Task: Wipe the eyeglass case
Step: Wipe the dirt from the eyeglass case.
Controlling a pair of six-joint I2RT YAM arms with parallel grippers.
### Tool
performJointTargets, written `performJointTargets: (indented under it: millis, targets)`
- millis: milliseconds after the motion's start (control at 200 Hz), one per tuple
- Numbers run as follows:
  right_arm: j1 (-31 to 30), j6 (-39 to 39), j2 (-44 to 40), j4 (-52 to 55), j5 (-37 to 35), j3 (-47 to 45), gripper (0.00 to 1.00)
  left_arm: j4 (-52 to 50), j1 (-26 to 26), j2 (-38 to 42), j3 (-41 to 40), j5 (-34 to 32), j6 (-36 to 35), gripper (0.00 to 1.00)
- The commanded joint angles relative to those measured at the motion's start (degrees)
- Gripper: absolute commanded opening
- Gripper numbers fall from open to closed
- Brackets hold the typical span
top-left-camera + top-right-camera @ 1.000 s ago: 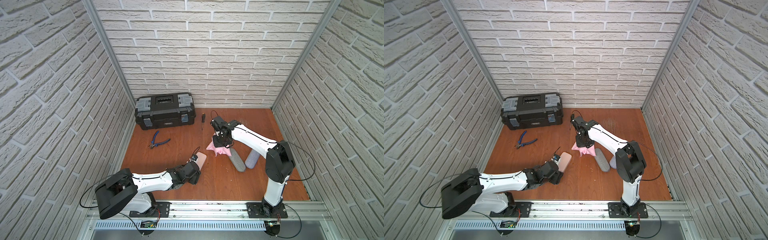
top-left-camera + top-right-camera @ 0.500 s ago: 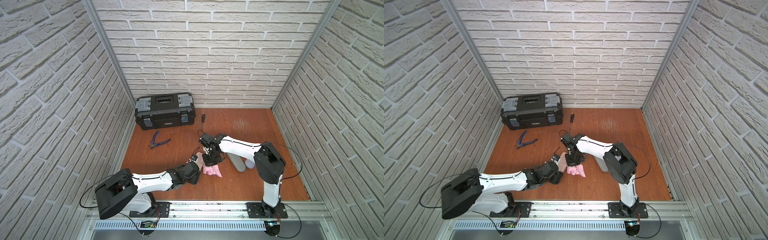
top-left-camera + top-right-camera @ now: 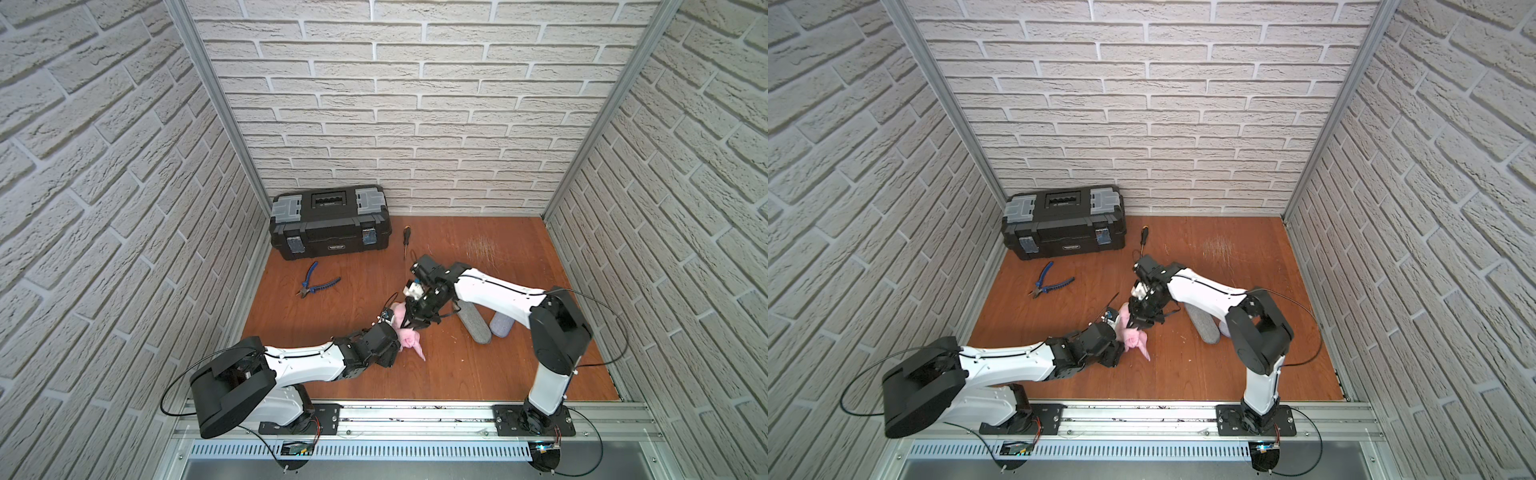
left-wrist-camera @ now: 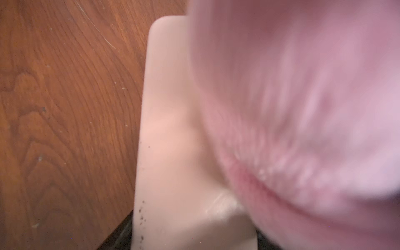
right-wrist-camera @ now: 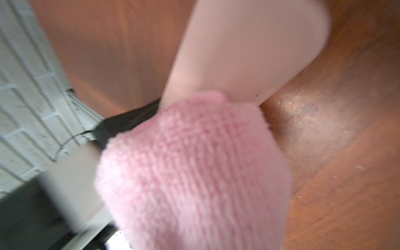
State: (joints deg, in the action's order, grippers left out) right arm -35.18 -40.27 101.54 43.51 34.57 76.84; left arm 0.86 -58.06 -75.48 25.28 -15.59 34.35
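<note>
Since one second ago, the right arm has travelled from the grey pouches (image 3: pixel 476 326) over to the left arm and has carried the cloth (image 3: pixel 409 343) with it. The left arm has kept its place.

We see a brown wooden tabletop (image 3: pixel 478 374) with brick walls on three sides. A black toolbox (image 3: pixel 330 226) stands closed in the back left corner, against the wall. The two pouches lie just beside each other under the right arm.

The case (image 3: pixel 400 311) is pale pink and is near the middle of the tabletop. The left tool (image 3: pixel 394 336) grips it by one end, and in the left wrist view it (image 4: pixel 173 129) comes out from between the dark fingers, with some dark specks along one edge. The right tool (image 3: pixel 409 324) is closed on the cloth, which is pink and bunched. In the right wrist view the cloth (image 5: pixel 194 173) lies against the case (image 5: pixel 238 54) and covers its near end. In both top views one corner of the cloth hangs down toward the tabletop, in front of the left tool.

Pliers (image 3: pixel 318 284) with blue handles lie in front of the toolbox. A screwdriver (image 3: pixel 406 239) lies just to the right of the toolbox.
</note>
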Motion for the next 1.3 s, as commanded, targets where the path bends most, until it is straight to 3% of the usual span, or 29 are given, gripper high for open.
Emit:
performJointTargets:
  millis: [0, 105, 185, 235, 365, 440, 495, 615, 715, 780, 865, 975, 1060, 1110, 1200, 1295]
  targets:
    - [6.43, 2.61, -5.03, -1.40, 0.29, -0.77, 0.02, 3.78, 0.14, -0.78, -0.49, 0.55, -0.50, 0.25]
    - [7.86, 5.78, -4.10, 4.01, -10.74, -0.07, 0.02, 3.77, 0.14, -1.07, -0.40, 0.61, -0.68, 0.25]
    - [5.84, 7.34, -2.58, 7.44, -22.17, 1.32, 0.02, 3.79, 0.12, -1.06, -0.49, 0.70, -0.63, 0.25]
    - [3.43, 7.58, -1.01, 7.98, -25.76, 2.25, 0.02, 3.88, 0.06, -1.03, -0.45, 0.65, -0.67, 0.25]
    - [-2.22, 5.25, 4.28, 4.50, -21.17, 4.08, 0.02, 3.67, 0.06, -1.64, 0.03, 1.04, -0.95, 0.25]
    - [-2.88, 3.54, 7.03, -0.15, -14.45, 3.29, 0.02, 3.44, 0.06, -1.81, 0.37, 1.09, -0.95, 0.25]
    - [-1.75, 4.92, 9.18, 1.72, -15.82, 4.45, 0.02, 3.44, 0.01, -1.72, 0.39, 1.09, -0.90, 0.25]
    - [3.27, 8.93, 9.46, 9.08, -31.36, 8.28, 0.02, 4.08, -0.07, -0.90, -0.36, 1.39, -1.00, 0.25]
    - [1.68, 12.66, 5.87, 14.48, -44.06, 14.84, 0.02, 5.17, -0.16, -0.13, -1.05, 2.54, -1.90, 0.26]
    - [0.42, 13.98, 5.41, 16.35, -40.33, 17.82, 0.02, 5.91, -0.21, 0.50, -1.64, 2.68, -2.16, 0.27]
    - [-0.29, 12.02, 6.13, 15.46, -28.52, 17.78, 0.02, 6.67, -0.20, 1.21, -2.24, 2.34, -2.44, 0.27]
    - [-1.75, 4.54, 7.17, 3.42, -10.20, 11.55, 0.02, 6.61, -0.23, 1.41, -2.25, 2.06, -2.27, 0.27]
    - [-2.61, 0.07, 10.07, -3.69, -2.39, 8.14, 0.02, 5.88, -0.30, 1.53, -2.09, 1.82, -1.88, 0.27]
    - [-2.04, 1.61, 11.38, -3.03, -3.71, 8.04, 0.02, 5.56, -0.25, 1.78, -2.07, 1.80, -1.74, 0.27]
    - [2.11, 6.60, 14.35, 2.39, -12.97, 8.38, 0.02, 5.21, -0.23, 2.48, -2.42, 1.84, -1.31, 0.27]
    - [6.19, 12.33, 13.51, 9.22, -32.38, 10.91, 0.02, 4.53, -0.06, 3.27, -2.51, 2.59, -0.50, 0.26]
